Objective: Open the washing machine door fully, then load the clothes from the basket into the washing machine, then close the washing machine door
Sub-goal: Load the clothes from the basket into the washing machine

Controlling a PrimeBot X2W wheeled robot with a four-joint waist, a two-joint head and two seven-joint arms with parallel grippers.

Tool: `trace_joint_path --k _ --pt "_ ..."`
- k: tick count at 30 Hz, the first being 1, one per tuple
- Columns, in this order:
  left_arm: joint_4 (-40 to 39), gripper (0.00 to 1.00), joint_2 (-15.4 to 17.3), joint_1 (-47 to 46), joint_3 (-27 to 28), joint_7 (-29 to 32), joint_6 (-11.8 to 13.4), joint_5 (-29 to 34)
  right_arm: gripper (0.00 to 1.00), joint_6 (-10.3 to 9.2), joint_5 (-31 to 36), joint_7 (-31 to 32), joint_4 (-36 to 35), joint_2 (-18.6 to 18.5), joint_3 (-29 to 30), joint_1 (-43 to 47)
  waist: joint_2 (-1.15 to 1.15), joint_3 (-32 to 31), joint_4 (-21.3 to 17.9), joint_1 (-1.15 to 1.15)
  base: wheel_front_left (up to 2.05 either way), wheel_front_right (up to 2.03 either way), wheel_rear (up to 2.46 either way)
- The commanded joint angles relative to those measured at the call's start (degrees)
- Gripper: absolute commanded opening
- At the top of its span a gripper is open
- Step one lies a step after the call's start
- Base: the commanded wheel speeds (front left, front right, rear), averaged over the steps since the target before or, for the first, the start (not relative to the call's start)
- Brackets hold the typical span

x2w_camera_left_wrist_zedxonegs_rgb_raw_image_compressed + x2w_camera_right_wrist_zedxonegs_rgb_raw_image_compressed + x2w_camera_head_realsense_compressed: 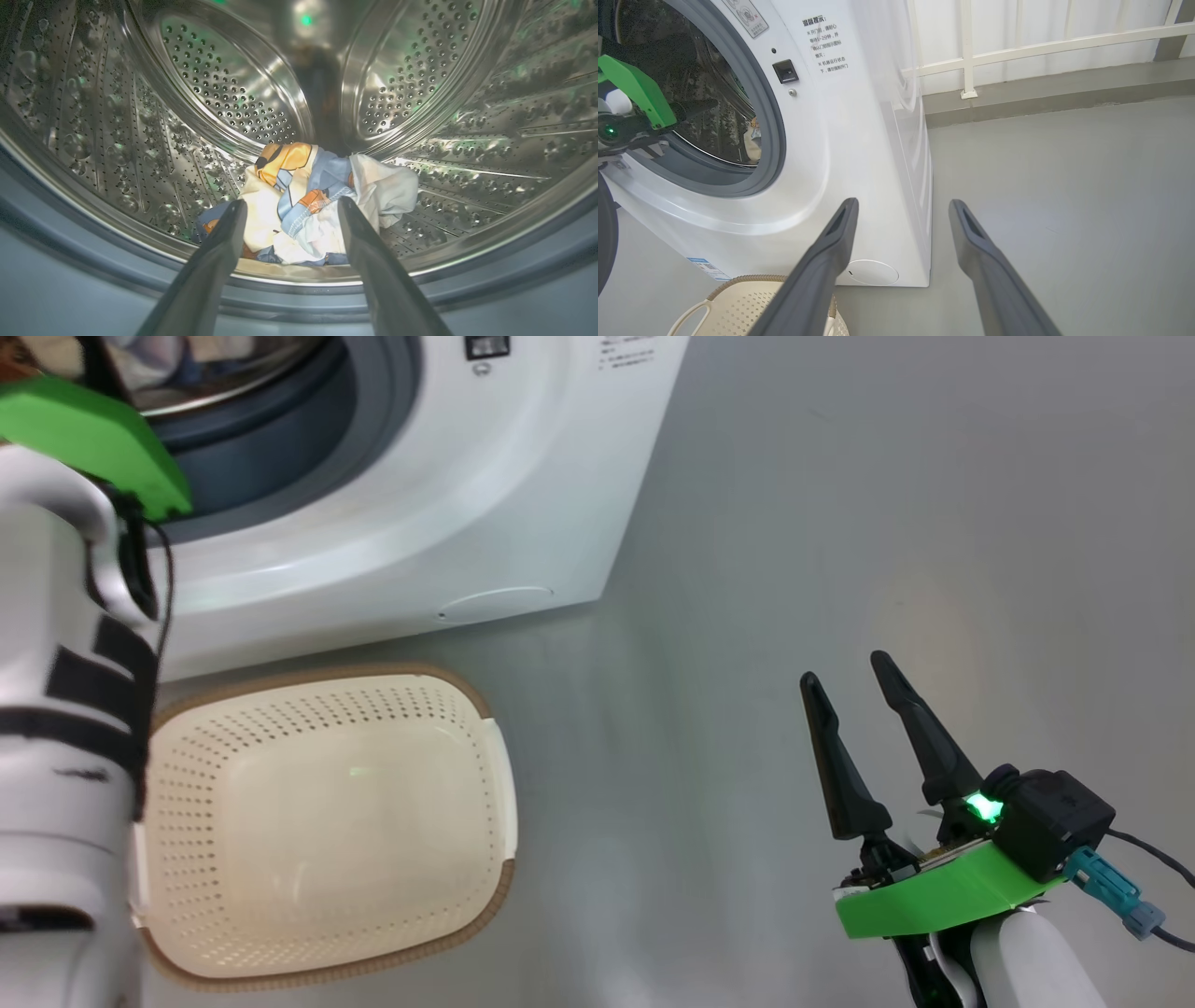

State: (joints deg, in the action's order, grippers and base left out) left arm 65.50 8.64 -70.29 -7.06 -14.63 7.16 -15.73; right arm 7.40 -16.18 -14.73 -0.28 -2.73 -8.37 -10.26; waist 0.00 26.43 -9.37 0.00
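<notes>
The washing machine (420,523) stands with its mouth open. A dark rounded edge at the far left of the right wrist view looks like the washing machine door (603,233), swung aside. The clothes (308,196), light blue with orange print plus white pieces, lie heaped at the bottom of the steel drum (117,116). My left gripper (290,204) is open at the drum's mouth, just short of the heap, holding nothing. The cream basket (327,821) sits on the floor before the machine with a bare inside. Off to the right, my right gripper (845,674) hangs open over the floor.
My left forearm (65,709) rises past the basket's left side into the drum opening. The grey rubber gasket (777,140) rings the mouth. A white railing (966,51) and a low kerb run behind the machine. Grey floor (840,523) spreads to the right.
</notes>
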Motion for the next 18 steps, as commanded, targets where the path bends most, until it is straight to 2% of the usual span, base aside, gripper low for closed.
trace_joint_path --k 1,8,18 --pt "-1.81 1.0 1.89 1.21 0.38 -0.35 -0.18 -0.19 1.0 0.09 0.99 -0.27 -1.17 -0.15 -1.01 1.14 0.0 -1.1 1.08 0.0 0.0 0.0 0.0" --pt "-10.58 1.0 0.02 10.81 1.01 -0.36 -1.8 -0.42 1.0 0.09 2.4 -0.27 -1.09 -0.15 0.26 2.51 0.0 -4.34 3.28 0.0 0.0 0.0 0.0" --pt "-21.57 1.0 -1.72 24.6 1.89 -0.36 -2.87 0.13 1.0 0.09 3.3 -0.27 -1.24 -0.67 1.36 4.51 0.0 -8.28 5.37 0.0 0.0 0.0 0.0"
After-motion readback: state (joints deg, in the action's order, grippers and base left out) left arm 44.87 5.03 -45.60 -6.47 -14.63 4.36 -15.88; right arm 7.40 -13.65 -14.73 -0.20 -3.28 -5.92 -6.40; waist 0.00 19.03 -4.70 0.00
